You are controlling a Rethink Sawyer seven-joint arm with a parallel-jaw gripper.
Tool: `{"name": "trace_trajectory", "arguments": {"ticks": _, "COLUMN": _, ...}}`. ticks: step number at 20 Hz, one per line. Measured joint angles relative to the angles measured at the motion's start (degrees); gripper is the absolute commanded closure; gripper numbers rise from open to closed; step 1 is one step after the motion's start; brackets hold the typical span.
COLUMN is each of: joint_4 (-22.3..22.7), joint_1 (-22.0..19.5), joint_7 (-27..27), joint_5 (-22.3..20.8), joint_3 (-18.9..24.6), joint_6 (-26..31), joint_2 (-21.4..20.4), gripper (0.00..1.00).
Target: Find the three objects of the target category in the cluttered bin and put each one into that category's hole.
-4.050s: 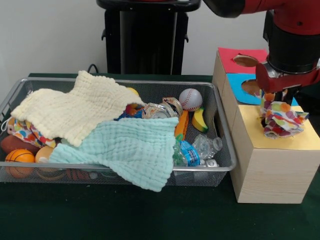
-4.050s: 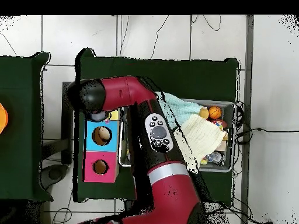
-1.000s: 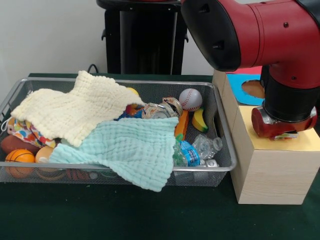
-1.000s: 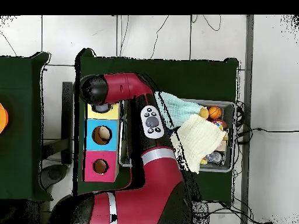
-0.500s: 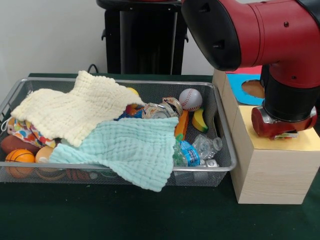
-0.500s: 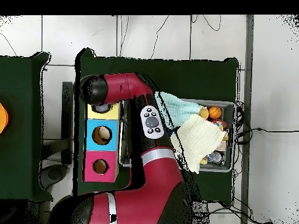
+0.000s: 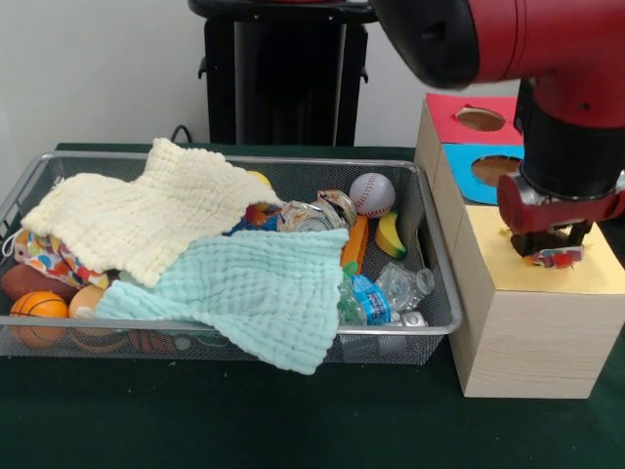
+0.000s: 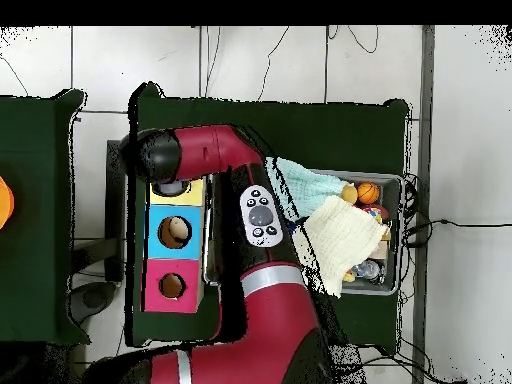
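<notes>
Lifted off the yellow box top versus a second ago; four seconds back carried a patterned cloth, now gone from view, presumably dropped through the yellow hole. Gripper just above that box, near its far edge, over the hole in the overhead view. Fingers: open under the wrist. Next step, by judgement: clear the box row straight up, then swing over the wire bin. Remaining cloths on top of the pile: cream cloth at the bin's far-left, mint cloth draped over the near rim. Pinch at a raised fold, not a flat spot. Lift high before traversing so trailing fabric doesn't drag the baseball or bottle.
</notes>
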Motion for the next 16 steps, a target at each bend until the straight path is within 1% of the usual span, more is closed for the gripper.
{"name": "trace_trajectory", "arguments": {"ticks": 5, "joint_4": 0.67, "joint_1": 0.05, "joint_7": 0.00, "joint_5": 0.94, "joint_3": -0.63, "joint_6": 3.15, "joint_2": -4.01, "gripper": 0.00}}
{"name": "trace_trajectory", "arguments": {"ticks": 7, "joint_4": 0.68, "joint_1": 0.05, "joint_7": 0.00, "joint_5": 1.46, "joint_3": -1.08, "joint_6": 4.79, "joint_2": -6.33, "gripper": 0.00}}
{"name": "trace_trajectory", "arguments": {"ticks": 14, "joint_4": 0.69, "joint_1": -0.14, "joint_7": 0.00, "joint_5": 2.14, "joint_3": -1.97, "joint_6": 5.61, "joint_2": -10.17, "gripper": 0.00}}
{"name": "trace_trajectory", "arguments": {"ticks": 16, "joint_4": 0.69, "joint_1": -0.42, "joint_7": 0.00, "joint_5": 2.14, "joint_3": -1.95, "joint_6": 5.61, "joint_2": -10.51, "gripper": 0.00}}
